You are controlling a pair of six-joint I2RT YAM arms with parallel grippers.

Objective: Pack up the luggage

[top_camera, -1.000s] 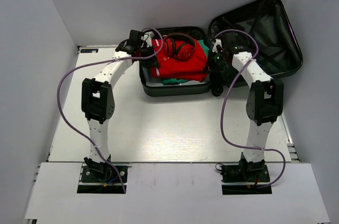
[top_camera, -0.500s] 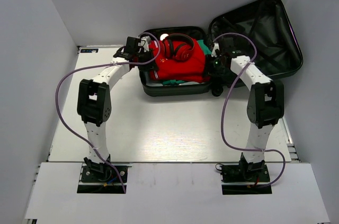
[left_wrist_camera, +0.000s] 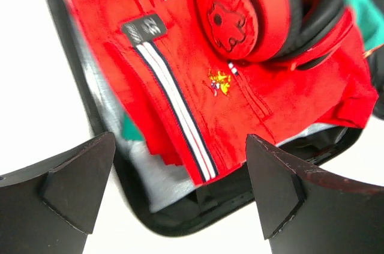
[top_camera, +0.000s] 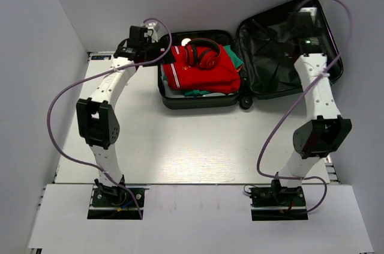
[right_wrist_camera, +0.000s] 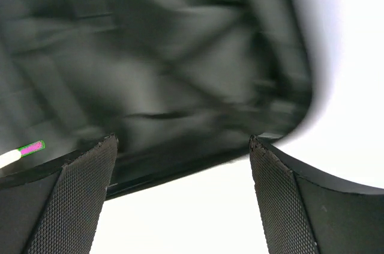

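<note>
The left gripper has its fingers spread wide with nothing between them. It hangs at the far-left corner of the luggage, and its wrist camera looks down over the left rim. The right gripper is just as wide apart and holds nothing. It hovers over the far part of the raised lid, though its own view is too blurred to show more than dark lining and the rim.

The luggage lies open at the far middle of the table, base half on the left and lid swung out to the right. The base is full: a red jacket with white stripes sits on top and red headphones rest on it. A green garment shows at the near edge, and grey fabric lies underneath. The lid half shows only black lining and straps.

The loading looks largely done — what seems left is bringing the lid over the base and shutting the case.
</note>
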